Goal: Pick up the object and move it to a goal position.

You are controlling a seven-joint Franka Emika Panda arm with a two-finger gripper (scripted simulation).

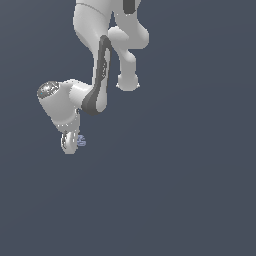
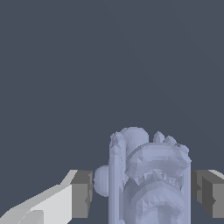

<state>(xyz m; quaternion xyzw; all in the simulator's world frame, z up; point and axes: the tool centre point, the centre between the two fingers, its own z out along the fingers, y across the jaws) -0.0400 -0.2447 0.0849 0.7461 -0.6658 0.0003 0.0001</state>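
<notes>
- The gripper (image 2: 142,192) is spread open, its grey-tipped fingers (image 2: 82,194) standing on either side of the object with a gap showing at each side.
- The object (image 2: 148,179), pale lavender-blue and knobbly, sits between the fingers, not touched by either pad.
- In the exterior view the white arm (image 1: 92,55) bends down over a plain dark grey surface (image 1: 180,190); the object (image 1: 81,141) shows just beside the gripper (image 1: 70,142).

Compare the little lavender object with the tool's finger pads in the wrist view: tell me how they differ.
The object is pale blue-lavender; the pads are dark grey. The object is lumpy, with rounded knobs and ridges; the pads are flat-faced blocks. The object sits in the middle, and the pads stand either side of it with gaps showing, so the tool looks open. Both appear at about the same level.
</notes>
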